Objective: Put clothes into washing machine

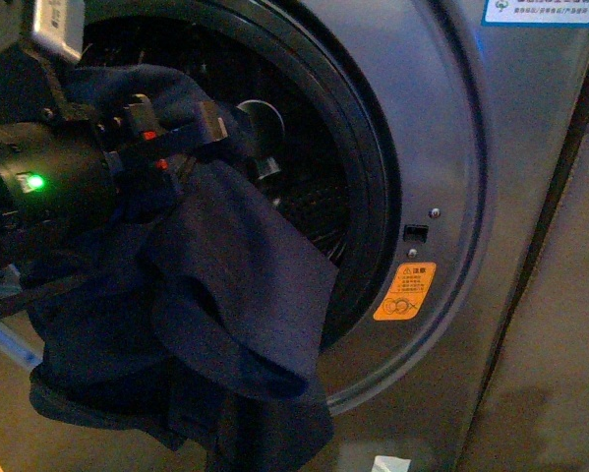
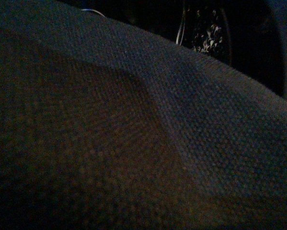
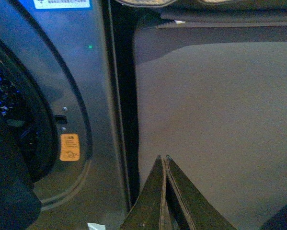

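The clothes (image 1: 215, 295), a dark navy garment, hang from my left gripper (image 1: 191, 138), which is shut on them in front of the washing machine's (image 1: 451, 177) open porthole. The fabric drapes down over the black rim's lower left part. The perforated drum (image 1: 314, 211) shows behind it. In the left wrist view the clothes (image 2: 133, 134) fill nearly the whole picture and hide the jaws. My right gripper (image 3: 163, 159) is shut and empty, off to the right of the machine (image 3: 86, 96), in front of a grey upright panel. The clothes (image 3: 9, 191) show at that view's corner.
An orange warning sticker (image 1: 405, 291) sits right of the porthole, also in the right wrist view (image 3: 69, 146). A blue-white label (image 1: 540, 10) is at the machine's top right. A grey upright panel stands right of the machine, past a dark gap (image 3: 121, 96).
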Available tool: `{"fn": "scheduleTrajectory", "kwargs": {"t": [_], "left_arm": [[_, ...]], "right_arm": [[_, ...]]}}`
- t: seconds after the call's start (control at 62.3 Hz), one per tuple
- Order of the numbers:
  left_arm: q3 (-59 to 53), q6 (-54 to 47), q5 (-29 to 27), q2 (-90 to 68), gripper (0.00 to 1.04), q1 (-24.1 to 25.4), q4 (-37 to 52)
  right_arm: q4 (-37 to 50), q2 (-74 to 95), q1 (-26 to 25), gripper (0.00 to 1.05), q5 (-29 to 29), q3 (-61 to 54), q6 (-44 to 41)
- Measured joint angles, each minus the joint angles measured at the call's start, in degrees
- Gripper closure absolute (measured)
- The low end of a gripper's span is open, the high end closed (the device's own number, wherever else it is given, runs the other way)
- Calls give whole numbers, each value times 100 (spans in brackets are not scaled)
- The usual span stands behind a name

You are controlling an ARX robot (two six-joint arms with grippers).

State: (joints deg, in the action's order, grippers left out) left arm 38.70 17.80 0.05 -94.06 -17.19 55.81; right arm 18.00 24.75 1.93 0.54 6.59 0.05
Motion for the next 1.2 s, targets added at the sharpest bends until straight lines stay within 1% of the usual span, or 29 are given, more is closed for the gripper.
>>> {"fn": "scheduleTrajectory", "kwargs": {"t": [0.112, 0.482, 0.931, 1.011, 1.028, 1.076, 1.204], "left_arm": [[323, -26, 11, -470, 92, 17, 15], [1506, -328, -184, -1869, 92, 61, -125], [2905, -732, -452, -3049, 92, 122, -743], [3270, -793, -507, -3224, 92, 105, -946], [3388, -837, -511, -3285, 92, 101, -988], [3626, -911, -527, -3392, 92, 85, -1121], [4186, -1062, -570, -3654, 93, 28, -1445]], "right_arm": [[-83, -221, -164, 102, -17, -133, 0], [-437, -835, -181, 102, -44, -389, 0], [-708, -1410, -181, 102, -46, -634, -2], [-992, -1670, -181, 102, -44, -629, -2], [-1333, -1886, -181, 102, -46, -629, -2], [-1744, -2288, -181, 102, -46, -629, -2], [-1790, -2444, -181, 102, -46, -629, -2]]}}
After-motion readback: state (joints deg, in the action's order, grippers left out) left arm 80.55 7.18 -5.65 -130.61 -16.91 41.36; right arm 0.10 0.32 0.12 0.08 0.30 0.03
